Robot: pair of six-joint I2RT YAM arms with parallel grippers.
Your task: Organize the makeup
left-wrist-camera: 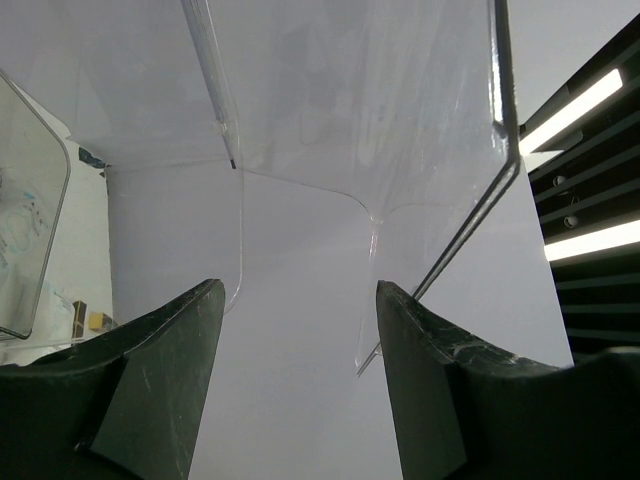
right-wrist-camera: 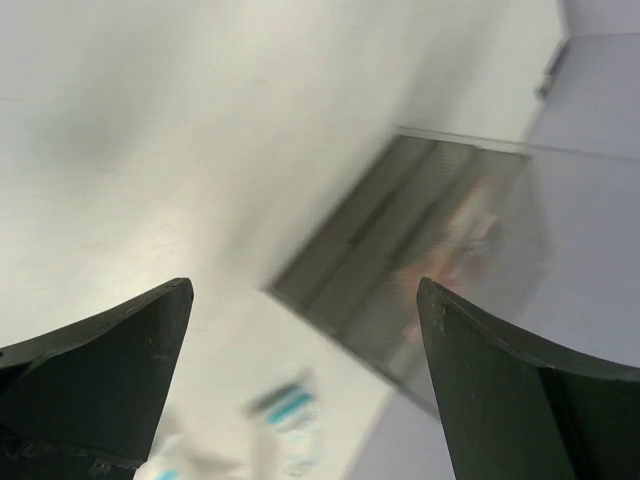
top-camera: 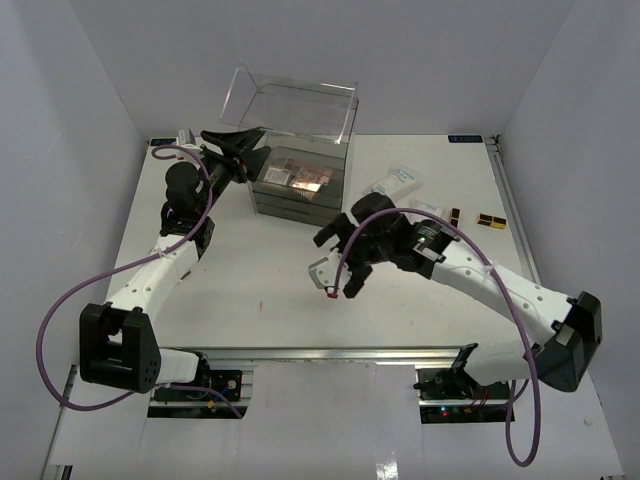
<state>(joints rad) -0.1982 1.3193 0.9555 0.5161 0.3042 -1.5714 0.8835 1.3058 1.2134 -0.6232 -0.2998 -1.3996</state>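
Pink and brown makeup palettes (top-camera: pixel 302 178) lie in the top tray of the clear box (top-camera: pixel 285 202) with dark drawers. A white-and-blue packet (top-camera: pixel 396 181) and a second one (top-camera: pixel 432 210) lie right of the box, with small brown and orange palettes (top-camera: pixel 489 220) further right. My left gripper (top-camera: pixel 243 136) is open at the raised clear lid (top-camera: pixel 300 105); the lid's corner (left-wrist-camera: pixel 375 330) shows just past my right fingertip. My right gripper (top-camera: pixel 337 278) hangs open and empty over the table's middle. Its blurred wrist view shows the box (right-wrist-camera: pixel 430 250) and a packet (right-wrist-camera: pixel 290 410).
The lid stands upright above the back of the box. White walls close in the table on the left, back and right. Purple cables loop beside both arms.
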